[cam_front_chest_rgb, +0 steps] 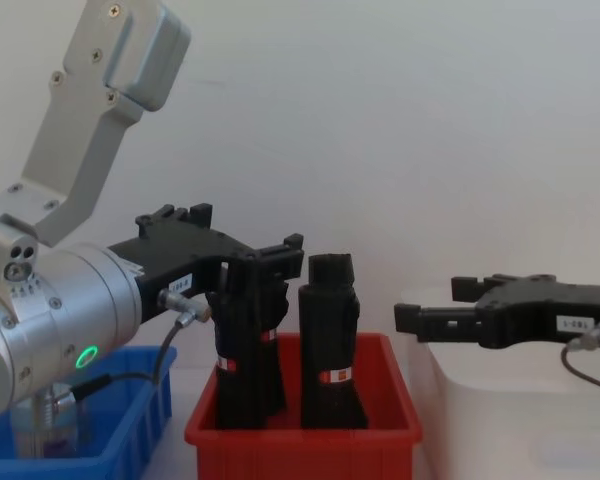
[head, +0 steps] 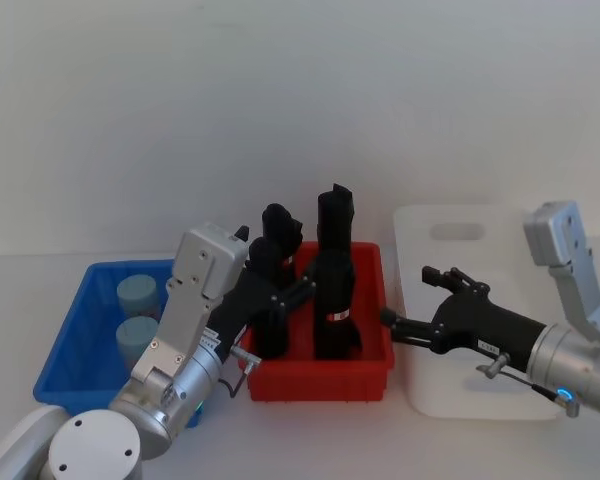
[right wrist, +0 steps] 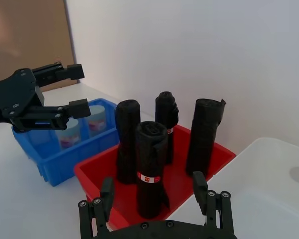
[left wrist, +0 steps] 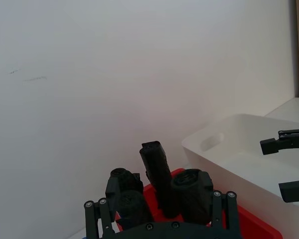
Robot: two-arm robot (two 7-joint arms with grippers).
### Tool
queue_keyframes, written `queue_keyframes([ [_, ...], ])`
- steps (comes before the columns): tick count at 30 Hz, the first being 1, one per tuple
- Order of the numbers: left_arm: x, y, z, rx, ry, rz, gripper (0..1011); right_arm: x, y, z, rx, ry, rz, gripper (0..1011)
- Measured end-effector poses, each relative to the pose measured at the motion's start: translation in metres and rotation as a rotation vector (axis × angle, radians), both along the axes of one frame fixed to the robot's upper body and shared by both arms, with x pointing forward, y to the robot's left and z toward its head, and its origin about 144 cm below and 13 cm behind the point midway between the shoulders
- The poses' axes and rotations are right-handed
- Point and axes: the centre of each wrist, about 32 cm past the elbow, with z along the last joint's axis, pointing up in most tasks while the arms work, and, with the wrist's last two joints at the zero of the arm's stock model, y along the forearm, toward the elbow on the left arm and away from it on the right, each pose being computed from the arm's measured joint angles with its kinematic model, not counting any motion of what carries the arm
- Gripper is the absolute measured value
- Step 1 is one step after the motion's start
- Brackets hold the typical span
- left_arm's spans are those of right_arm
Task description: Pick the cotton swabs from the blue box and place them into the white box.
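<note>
Cotton swabs, two tubs, sit upright side by side in the blue box on the far left, untouched. White box on the far right looks to hold none yet. Red bin w/ black rolled bundles stands between them. Left gripper hangs spread & empty above the blue/red border, aimed past the tubs, so it prob. needs to swing toward them & down. Right gripper, also spread & empty, is moving from over the white box's edge toward the black rolls.
</note>
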Motion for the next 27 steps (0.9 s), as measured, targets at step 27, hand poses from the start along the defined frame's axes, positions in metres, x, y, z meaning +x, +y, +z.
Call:
queue_keyframes([
  [27,0.0,0.0,0.0,0.0,0.0,0.0,1000,0.065,0.034,0.016,-0.166,0.029,0.1,1002],
])
